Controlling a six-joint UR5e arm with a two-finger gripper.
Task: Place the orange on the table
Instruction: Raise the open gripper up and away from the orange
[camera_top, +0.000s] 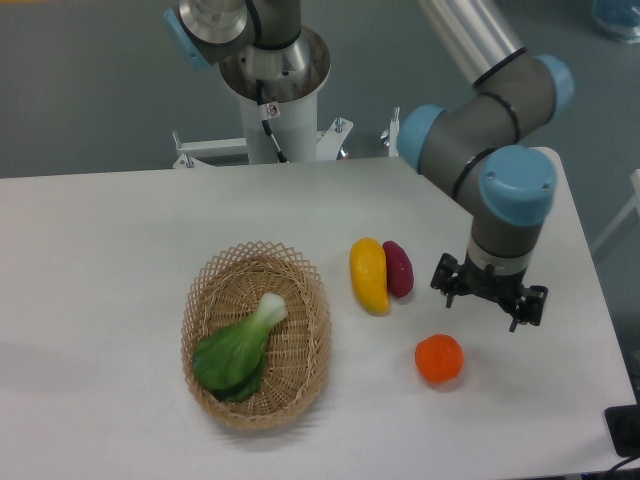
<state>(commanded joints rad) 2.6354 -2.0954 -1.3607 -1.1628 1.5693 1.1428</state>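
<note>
Orange (439, 358) rests on table (100, 250), near-left of the gripper (489, 300), apart; gripper released, fingertips indistinct

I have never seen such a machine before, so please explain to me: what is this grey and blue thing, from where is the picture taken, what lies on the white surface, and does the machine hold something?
The grey and blue thing is a robot arm with several joints, standing on a post behind the table. At its end is a gripper, a small black two-finger claw for picking things up. The single picture comes from a fixed camera looking down at the table from the front.

On the white table lie a woven wicker basket with a green leafy vegetable inside, a yellow mango-like fruit touching a purple oblong one, and a small orange.

The gripper holds nothing. Its fingers are spread apart, and it is above and to the right of the orange, which rests alone on the table.
</note>
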